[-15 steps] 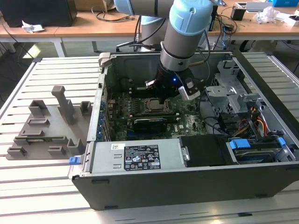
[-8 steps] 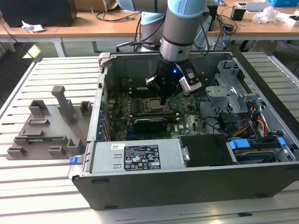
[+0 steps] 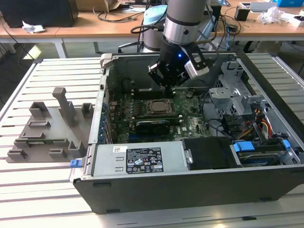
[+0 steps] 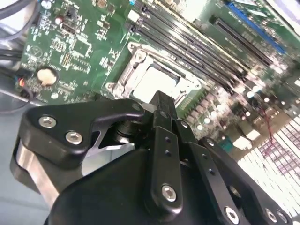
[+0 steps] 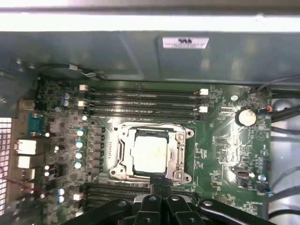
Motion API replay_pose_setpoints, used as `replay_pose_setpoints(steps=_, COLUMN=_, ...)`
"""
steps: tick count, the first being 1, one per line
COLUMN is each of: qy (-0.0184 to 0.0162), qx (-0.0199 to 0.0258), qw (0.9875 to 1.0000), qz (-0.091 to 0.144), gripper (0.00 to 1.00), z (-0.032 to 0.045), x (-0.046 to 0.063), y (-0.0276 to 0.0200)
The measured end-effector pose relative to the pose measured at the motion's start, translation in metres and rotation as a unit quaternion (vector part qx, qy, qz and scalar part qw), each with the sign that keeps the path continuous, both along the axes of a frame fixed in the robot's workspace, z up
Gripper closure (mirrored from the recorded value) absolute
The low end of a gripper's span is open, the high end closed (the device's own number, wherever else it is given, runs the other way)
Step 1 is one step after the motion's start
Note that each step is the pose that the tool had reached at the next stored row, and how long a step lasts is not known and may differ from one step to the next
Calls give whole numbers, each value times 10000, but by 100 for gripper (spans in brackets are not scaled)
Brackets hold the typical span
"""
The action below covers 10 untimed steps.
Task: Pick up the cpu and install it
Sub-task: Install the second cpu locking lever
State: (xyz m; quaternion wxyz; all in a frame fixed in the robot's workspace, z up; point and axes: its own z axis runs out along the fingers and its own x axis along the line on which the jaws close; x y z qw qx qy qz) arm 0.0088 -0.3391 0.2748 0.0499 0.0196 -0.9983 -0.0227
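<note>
Open case (image 3: 266, 185), cpu (image 5: 150, 152) apparently socketed, gripper (image 5: 161, 180) above

The exterior view looks down at an angle, from some way off, on the open computer case (image 3: 190, 142) holding the motherboard (image 3: 190, 111). My first wrist view faces almost straight down on that board; my second sees it obliquely, closer. All three share the socket (image 5: 151, 152).
</note>
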Motion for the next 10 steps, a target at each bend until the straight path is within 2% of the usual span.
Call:
replay_pose_setpoints(steps=1, qy=1, qx=-49, qw=10000, qz=0, gripper=89, z=7, x=0, y=21)
replay_pose_setpoints(steps=3, qy=1, qx=-210, qw=9998, qz=0, gripper=89, z=10, x=0, y=117)
replay_pose_setpoints(steps=4, qy=1, qx=-229, qw=9997, qz=0, gripper=89, z=12, x=0, y=148)
replay_pose_setpoints(steps=10, qy=1, qx=-225, qw=9997, qz=0, gripper=89, z=14, x=0, y=148)
